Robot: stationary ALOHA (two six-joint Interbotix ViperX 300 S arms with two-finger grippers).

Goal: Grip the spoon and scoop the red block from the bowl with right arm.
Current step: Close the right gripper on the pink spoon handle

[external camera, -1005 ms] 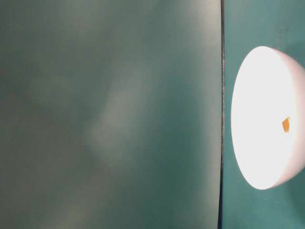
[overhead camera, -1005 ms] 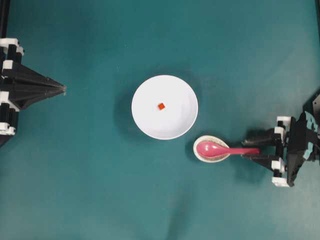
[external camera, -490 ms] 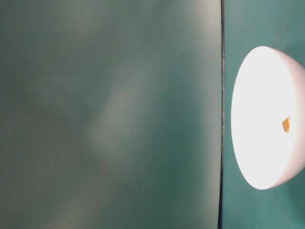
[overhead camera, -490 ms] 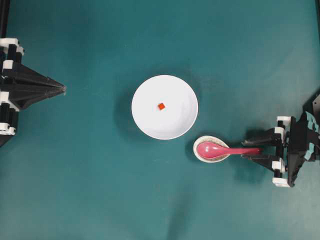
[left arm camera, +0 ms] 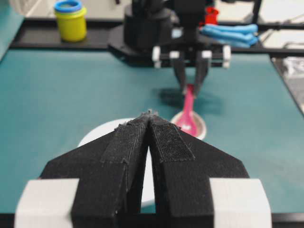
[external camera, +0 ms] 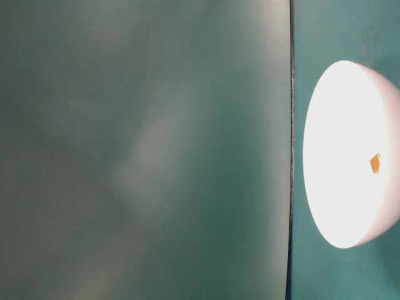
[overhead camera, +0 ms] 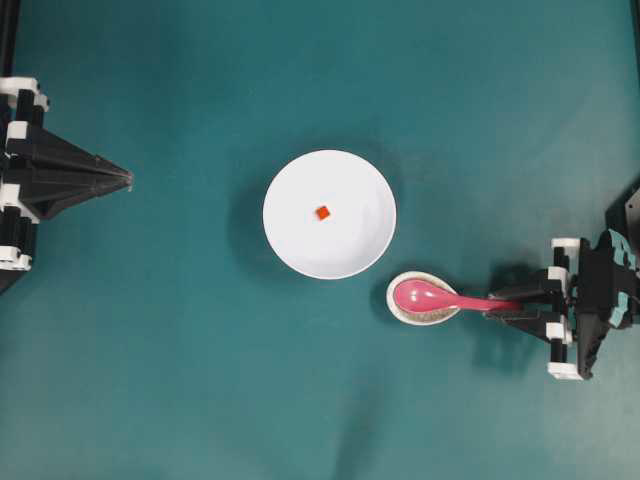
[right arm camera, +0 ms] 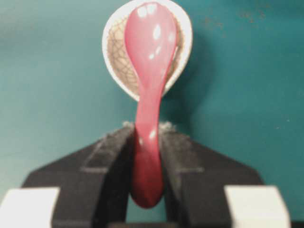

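Observation:
The pink spoon (overhead camera: 440,298) lies with its scoop in a small grey crackle dish (overhead camera: 424,320) and its handle pointing right. My right gripper (overhead camera: 508,303) is shut on the handle's end. In the right wrist view both fingers (right arm camera: 111,156) press the sides of the spoon (right arm camera: 148,109). The white bowl (overhead camera: 350,240) sits mid-table, up and left of the dish, with the red block (overhead camera: 322,212) near its centre. The block (external camera: 374,163) also shows inside the bowl (external camera: 337,156) at table level. My left gripper (overhead camera: 128,179) rests shut at the far left, holding nothing.
In the left wrist view, a yellow cup with a blue rim (left arm camera: 70,20) and blue items (left arm camera: 228,33) sit beyond the table's far edge, behind the right arm. The dish stands clear of the bowl's lower right rim.
The right gripper's fingers have closed from wide open onto the spoon's handle. The spoon, bowl, block and left arm have not moved.

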